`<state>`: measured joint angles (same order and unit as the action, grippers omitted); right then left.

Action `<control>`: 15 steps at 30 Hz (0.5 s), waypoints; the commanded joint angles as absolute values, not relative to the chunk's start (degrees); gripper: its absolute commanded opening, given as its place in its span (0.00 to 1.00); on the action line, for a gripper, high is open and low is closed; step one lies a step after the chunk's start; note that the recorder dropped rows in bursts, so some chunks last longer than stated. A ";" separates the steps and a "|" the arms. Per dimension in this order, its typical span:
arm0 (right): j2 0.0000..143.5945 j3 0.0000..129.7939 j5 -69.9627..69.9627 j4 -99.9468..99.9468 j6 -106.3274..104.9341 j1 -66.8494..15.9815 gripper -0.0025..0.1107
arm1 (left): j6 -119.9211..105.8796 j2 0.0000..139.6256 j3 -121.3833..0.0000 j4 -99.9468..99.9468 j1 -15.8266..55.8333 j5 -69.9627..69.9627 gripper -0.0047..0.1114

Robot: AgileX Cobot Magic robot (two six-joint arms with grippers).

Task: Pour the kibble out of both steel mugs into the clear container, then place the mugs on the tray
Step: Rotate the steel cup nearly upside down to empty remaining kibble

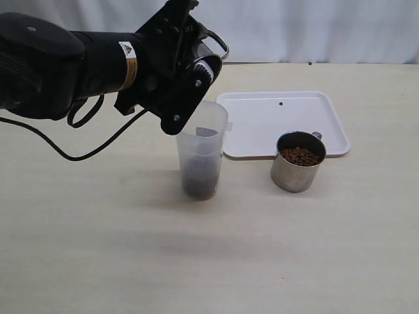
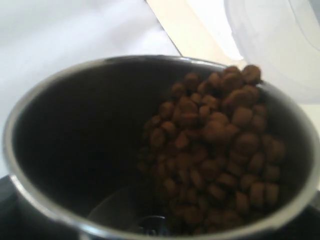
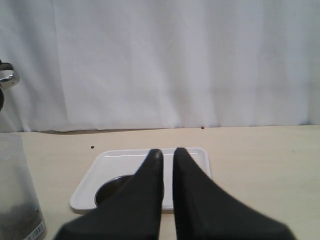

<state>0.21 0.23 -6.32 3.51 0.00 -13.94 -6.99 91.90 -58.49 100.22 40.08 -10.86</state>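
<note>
Kibble [image 2: 215,150] in tilted steel mug [image 1: 208,65], over clear container [image 1: 201,147]

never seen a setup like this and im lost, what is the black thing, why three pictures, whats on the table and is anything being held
The black thing is one of two robot arms. The exterior view looks at the table from off the arms; the other two come from cameras on each arm's wrist.

On the table stand a clear container with a dark grey bottom, a white tray, and a steel mug full of kibble, in front of the tray.

The left gripper holds the other steel mug tipped over the container. The left wrist view looks into that mug, where kibble slides toward its rim.

The right gripper holds nothing; its jaws are shut, pointing at the tray.
</note>
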 commanded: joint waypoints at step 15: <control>0.00 0.00 -6.09 3.66 0.00 -14.20 0.07 | -10.87 91.61 -59.03 99.95 41.11 -11.46 0.04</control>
